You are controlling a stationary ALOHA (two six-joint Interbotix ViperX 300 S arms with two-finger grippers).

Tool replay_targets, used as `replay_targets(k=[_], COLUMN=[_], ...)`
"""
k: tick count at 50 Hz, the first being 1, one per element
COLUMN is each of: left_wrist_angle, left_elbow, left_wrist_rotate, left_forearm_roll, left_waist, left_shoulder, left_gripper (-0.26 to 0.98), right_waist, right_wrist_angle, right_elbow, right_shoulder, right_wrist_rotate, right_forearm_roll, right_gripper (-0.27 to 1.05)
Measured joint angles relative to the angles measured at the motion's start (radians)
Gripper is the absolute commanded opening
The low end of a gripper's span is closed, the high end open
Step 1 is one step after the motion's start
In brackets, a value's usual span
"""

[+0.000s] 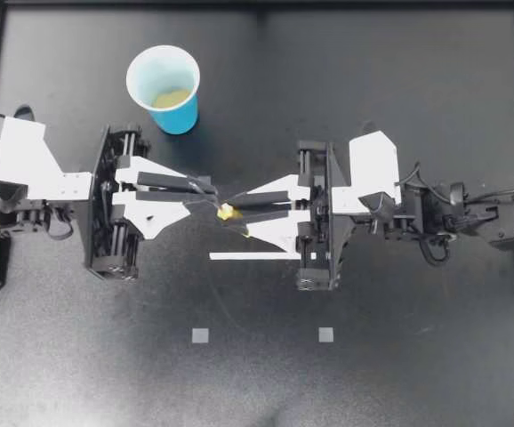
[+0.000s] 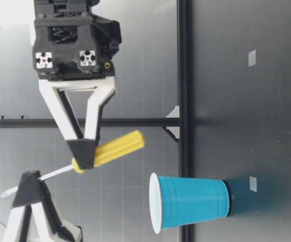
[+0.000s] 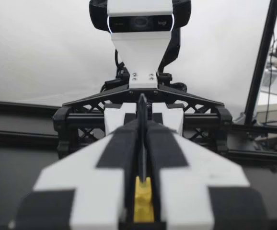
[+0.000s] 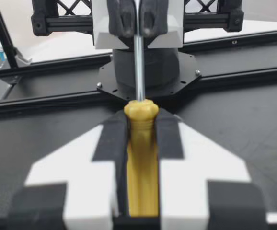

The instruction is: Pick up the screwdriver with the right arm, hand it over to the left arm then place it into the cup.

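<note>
The screwdriver point(image 1: 226, 212) hangs in the air between my two arms over the middle of the table. My right gripper point(image 1: 232, 210) is shut on its yellow handle point(image 4: 141, 158). My left gripper point(image 1: 209, 192) is shut on the metal shaft point(image 2: 55, 174). In the low view the handle point(image 2: 118, 147) tilts down toward the table and the shaft's tip pokes out past my left gripper point(image 2: 28, 187). In the left wrist view the shaft point(image 3: 142, 139) runs between the closed pads. The blue cup point(image 1: 164, 87) stands upright at the back left, beyond my left gripper.
A thin white strip point(image 1: 252, 256) lies on the table under my right gripper. Two small grey squares point(image 1: 200, 335) point(image 1: 325, 334) mark the near part of the black mat. A black frame rail point(image 1: 257, 4) borders the table's far edge.
</note>
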Motion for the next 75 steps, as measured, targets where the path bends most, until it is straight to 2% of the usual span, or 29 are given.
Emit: replay_targets(k=[11,19,25,37,49,61,66,70,75], left_wrist_angle=[0.005,0.02,0.026,0.028,0.04,0.052,0.052,0.052,0.054], left_elbow=[0.015,0.031,0.057,0.106,0.133,0.133,0.129,0.118,0.101], left_wrist_rotate=[0.014,0.048,0.094,0.189,0.272,0.327,0.336,0.336,0.336], left_forearm_roll=[0.0,-0.017,-0.06,-0.126,-0.155,-0.164,-0.167,-0.167,-0.176], left_waist=[0.0,0.0,0.017,0.123,0.29,0.44,0.472,0.48,0.485], left_shoulder=[-0.015,-0.028,-0.043,-0.089,-0.107,-0.078,-0.048,-0.02,0.018], left_gripper=[0.06,0.06,0.06,0.06,0.06,0.06,0.06,0.08,0.15], right_waist=[0.0,0.0,-0.002,-0.002,-0.002,-0.002,-0.002,-0.002,-0.002], right_wrist_angle=[0.005,0.005,0.005,0.003,0.003,0.003,0.002,0.003,0.002], right_elbow=[0.0,0.009,0.038,0.14,0.227,0.253,0.253,0.253,0.253], right_shoulder=[-0.003,-0.021,-0.067,-0.218,-0.356,-0.391,-0.391,-0.391,-0.391], right_wrist_rotate=[0.003,0.0,0.002,-0.002,0.0,0.0,0.0,0.0,-0.002], right_forearm_roll=[0.041,0.057,0.058,0.058,0.058,0.06,0.06,0.06,0.06], right_gripper=[0.68,0.68,0.68,0.68,0.68,0.68,0.68,0.68,0.68])
